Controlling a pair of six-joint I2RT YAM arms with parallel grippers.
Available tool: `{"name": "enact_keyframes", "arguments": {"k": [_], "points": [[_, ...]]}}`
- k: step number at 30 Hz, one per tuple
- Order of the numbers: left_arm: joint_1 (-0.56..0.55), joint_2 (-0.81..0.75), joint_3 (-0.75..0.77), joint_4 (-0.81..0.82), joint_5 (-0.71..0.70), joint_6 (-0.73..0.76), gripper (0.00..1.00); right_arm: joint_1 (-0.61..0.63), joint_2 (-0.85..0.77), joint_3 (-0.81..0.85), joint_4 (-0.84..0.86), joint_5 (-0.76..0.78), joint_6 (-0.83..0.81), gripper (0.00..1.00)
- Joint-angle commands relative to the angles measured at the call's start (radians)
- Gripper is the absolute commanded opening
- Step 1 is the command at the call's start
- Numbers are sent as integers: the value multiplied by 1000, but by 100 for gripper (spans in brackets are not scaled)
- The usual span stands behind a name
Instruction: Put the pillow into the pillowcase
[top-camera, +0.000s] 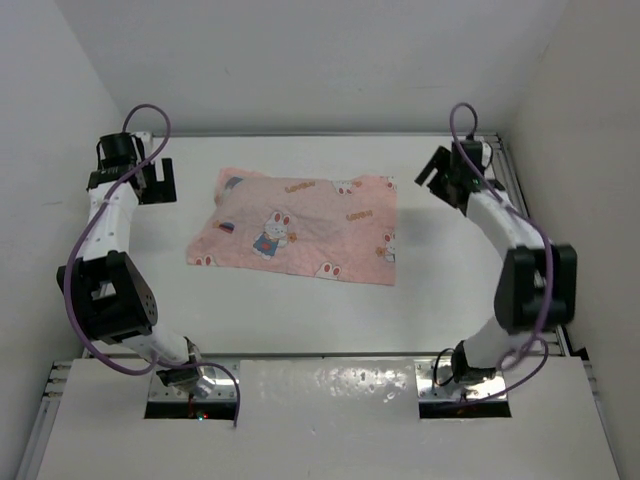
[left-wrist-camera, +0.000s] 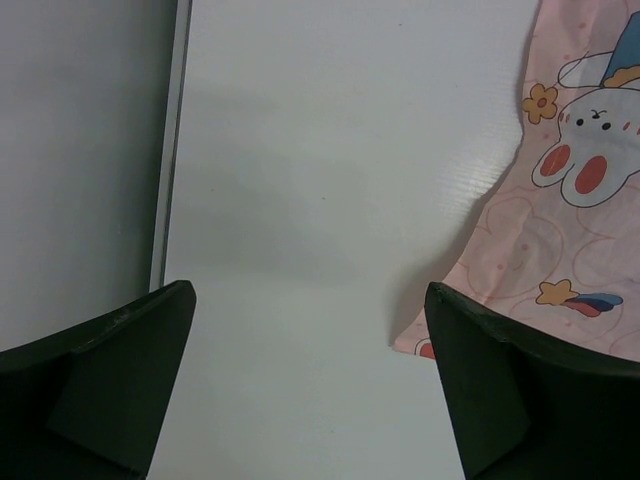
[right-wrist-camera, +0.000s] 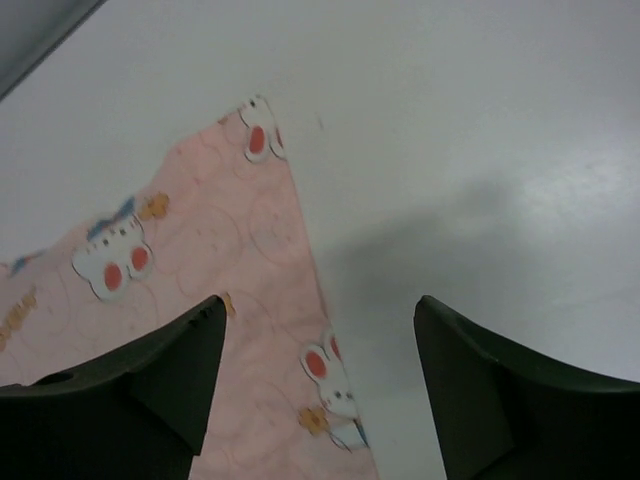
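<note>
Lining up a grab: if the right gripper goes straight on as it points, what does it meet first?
The right gripper likely meets the pillowcase at its side edge first, bare table just beside it; depth unclear.

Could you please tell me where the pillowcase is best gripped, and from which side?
The pillowcase lies flat on the table, but its left edge seems slightly raised, casting a shadow. I would come in low from the left with the open left gripper, sliding one finger under that edge.
</note>
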Motion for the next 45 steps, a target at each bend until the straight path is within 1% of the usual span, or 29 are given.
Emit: {"name": "enact_keyframes", "arguments": {"k": [1, 2, 3, 5, 6, 7, 9, 13, 15, 16, 17, 19, 20, 21, 23, 24, 27, 28, 29, 35, 37, 39, 40, 41, 42, 43, 44, 45], "points": [[22, -7, 30, -6, -40, 21, 98, 13, 261, 281, 12, -28, 67, 74], [25, 1, 27, -9, -40, 17, 98, 18, 321, 337, -8, -33, 67, 75], [27, 5, 24, -9, -37, 16, 98, 24, 434, 445, -42, -25, 65, 76], [37, 27, 17, -12, -37, 10, 98, 42, 525, 527, -68, 1, 79, 76], [39, 34, 15, -11, -37, 4, 98, 50, 565, 585, -85, 37, 85, 76], [47, 50, 18, -14, -39, 4, 98, 60, 628, 606, -90, 53, 96, 76], [51, 62, 20, -9, -51, 4, 98, 74, 677, 627, -72, 83, 119, 77], [68, 91, 35, 1, -86, 5, 98, 107, 803, 646, -50, 93, 195, 80], [74, 99, 43, 3, -89, 4, 98, 116, 832, 658, -58, 90, 231, 79], [82, 101, 46, 1, -82, 4, 98, 119, 843, 649, -56, 85, 278, 79], [87, 104, 55, -8, -60, 4, 98, 119, 855, 638, -24, 76, 306, 78], [99, 105, 64, -11, -51, 2, 98, 116, 855, 580, 42, 38, 373, 69], [102, 107, 67, -15, -54, 1, 98, 113, 861, 563, 106, 27, 390, 64], [105, 108, 70, -15, -59, 2, 98, 114, 866, 543, 128, 22, 412, 55], [108, 113, 76, -19, -65, 4, 98, 114, 889, 569, 128, 24, 432, 47], [113, 119, 86, -22, -66, 5, 98, 111, 897, 577, 120, 28, 452, 37], [116, 127, 105, -28, -66, 4, 98, 104, 916, 580, 152, 31, 490, 19], [116, 128, 110, -32, -71, 4, 98, 96, 918, 578, 181, 31, 510, 5], [117, 131, 115, -32, -74, 7, 98, 94, 924, 584, 191, 47, 519, 0], [125, 140, 132, -34, -100, 10, 98, 62, 961, 698, 176, 128, 549, 0], [126, 140, 135, -31, -103, 11, 98, 55, 984, 751, 153, 120, 539, 0], [126, 140, 133, -31, -106, 10, 98, 51, 990, 771, 151, 107, 510, 0], [128, 140, 135, -28, -106, 8, 98, 50, 987, 771, 154, 97, 484, 15], [128, 139, 135, -28, -108, 8, 98, 51, 980, 765, 159, 97, 469, 34], [128, 137, 133, -28, -106, 7, 98, 51, 969, 753, 166, 94, 452, 50], [128, 137, 135, -28, -105, 5, 98, 50, 937, 724, 175, 97, 437, 59], [128, 134, 133, -26, -103, 8, 99, 47, 918, 706, 176, 102, 420, 66], [128, 130, 135, -25, -103, 8, 99, 41, 895, 686, 173, 123, 377, 87]]}}
